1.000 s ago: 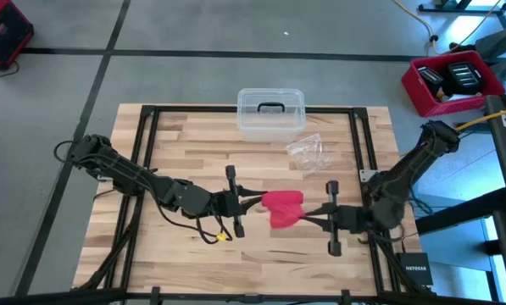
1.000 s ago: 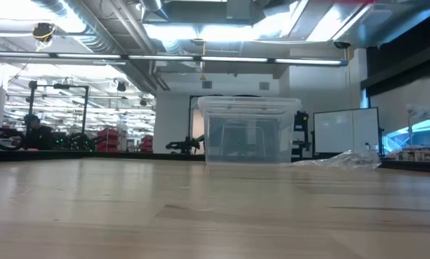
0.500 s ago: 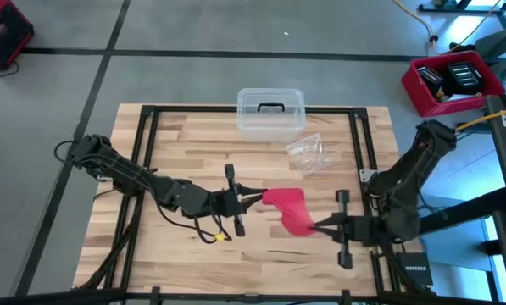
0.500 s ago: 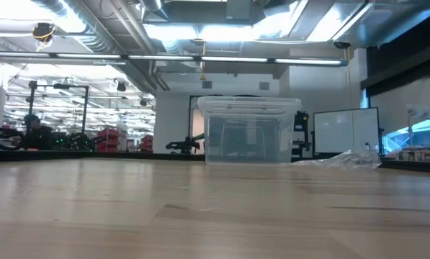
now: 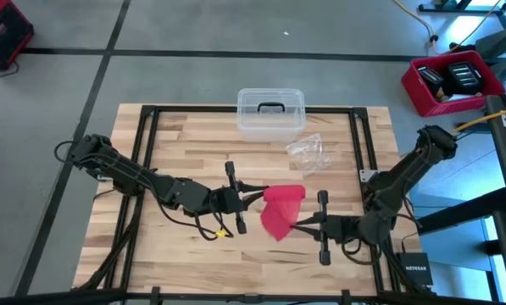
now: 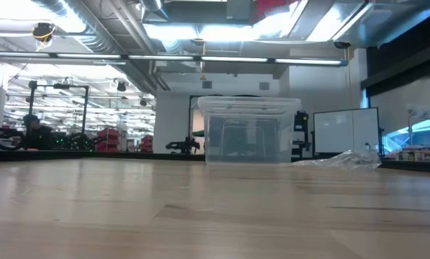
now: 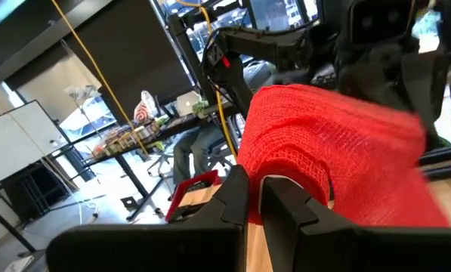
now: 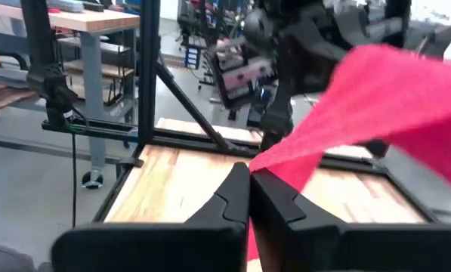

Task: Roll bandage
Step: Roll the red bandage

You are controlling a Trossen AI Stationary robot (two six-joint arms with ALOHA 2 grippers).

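The bandage (image 5: 280, 209) hangs in the air above the middle of the desk (image 5: 176, 144), stretched between the two grippers. Seen from above, its long axis runs on a slant: one end sits at the left gripper (image 5: 257, 194), and from there the red band widens and drops toward the front of the desk, narrowing to a point at the right gripper (image 5: 297, 224). The left gripper lies just left of the band, the right gripper just right of its lower tip.

Each wrist camera adds what the overhead view lacks. The left wrist view shows the left gripper's fingers (image 7: 234, 198) nearly together, pinching the near edge of the bandage (image 7: 323, 143), whose open weave is plain to see. The right wrist view shows the right gripper's fingers (image 8: 230, 198) likewise closed on a corner of the bandage (image 8: 376, 98), which spreads up and away from them as a wide sheet.

The low view shows neither gripper, only a strip of red at its upper edge. It does show the clear box (image 6: 248, 132) at the back of the desk, and the crinkled wrapper (image 6: 342, 160) beside it.
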